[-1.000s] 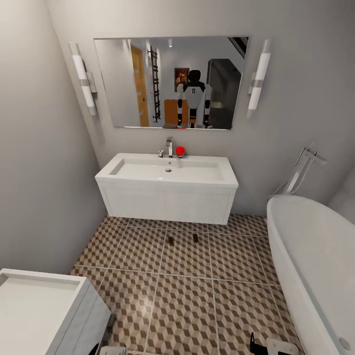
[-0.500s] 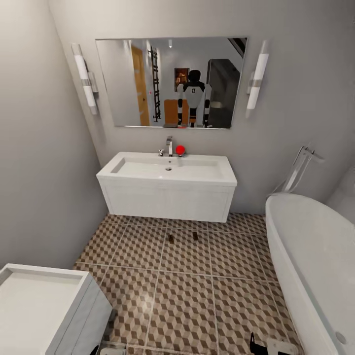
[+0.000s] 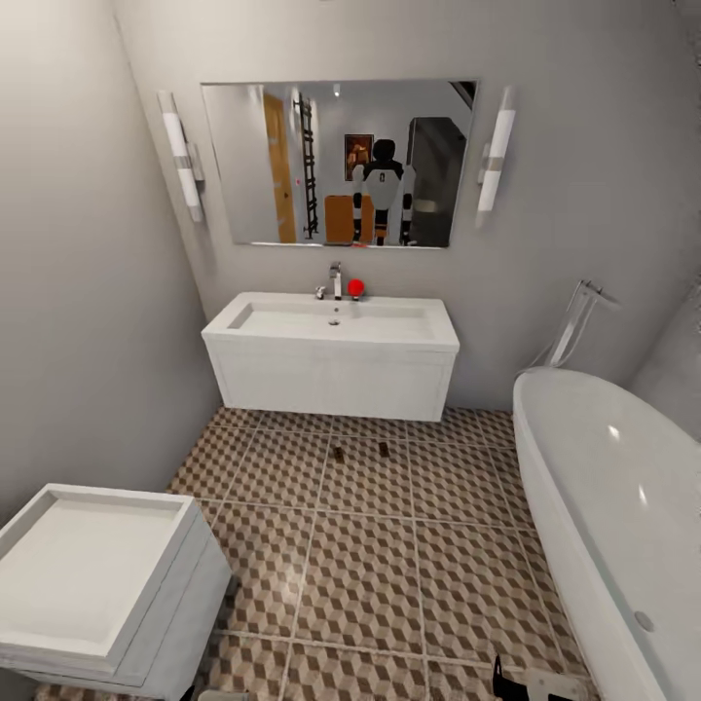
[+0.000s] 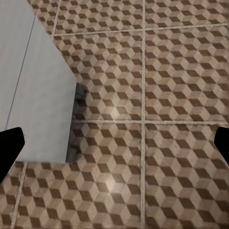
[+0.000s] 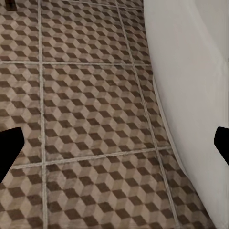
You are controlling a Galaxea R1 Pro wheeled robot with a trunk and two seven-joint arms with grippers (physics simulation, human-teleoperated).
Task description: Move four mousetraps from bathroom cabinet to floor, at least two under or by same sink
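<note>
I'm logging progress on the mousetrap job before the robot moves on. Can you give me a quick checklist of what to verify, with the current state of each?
1. Two mousetraps on the bathroom floor: ok.
2. Both directly in front of the sink: ok.
3. All four mousetraps on the floor: not ok, two visible.
4. Left gripper open, nothing between its fingers: ok.
5. Right gripper open, nothing between its fingers: ok.
6. Both traps upright: cannot tell, too small.

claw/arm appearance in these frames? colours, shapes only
Left claw: two plain black fingertips at the wrist view's edges, no markings visible. Right claw: the same black tips. In the head view the right claw has a black finger on a light grey boxy body. The mirror reflects white arms with black segments.
</note>
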